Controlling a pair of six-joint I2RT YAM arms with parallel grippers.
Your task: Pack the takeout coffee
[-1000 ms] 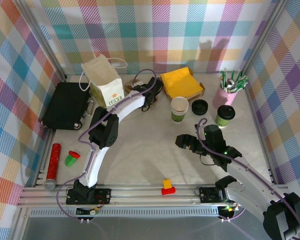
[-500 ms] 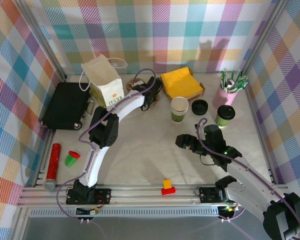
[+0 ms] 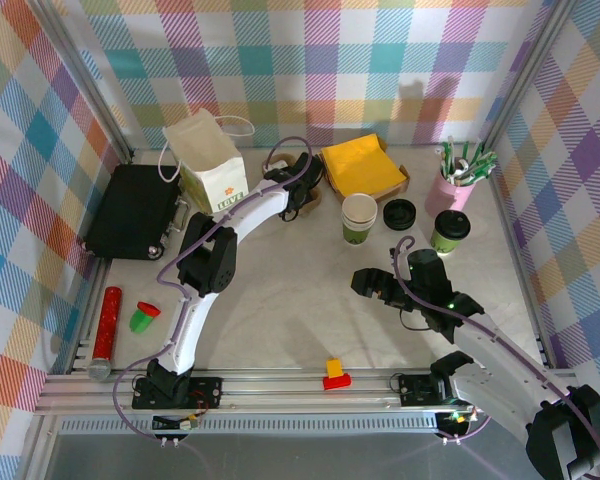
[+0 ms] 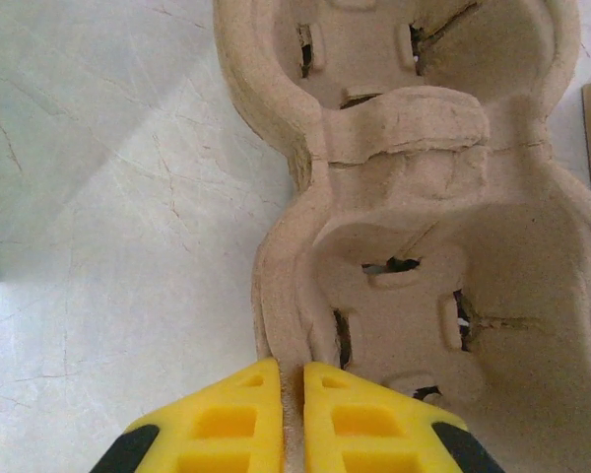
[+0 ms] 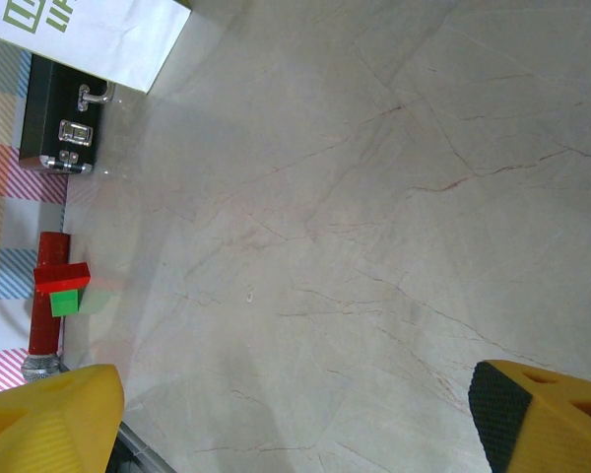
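Beside the white bag, the left claw was pinched narrow on the pulp cup carrier rim. The takeout coffee stood unpacked on the bench, mid-back. The right claw hung wide and empty, so packing looked barely begun.

Bright, even overhead light. Soft faint shadows on worktop, mild sheen. Top view sharp throughout. Left wrist view: cup carrier crisp, left tool fingertips slightly soft.
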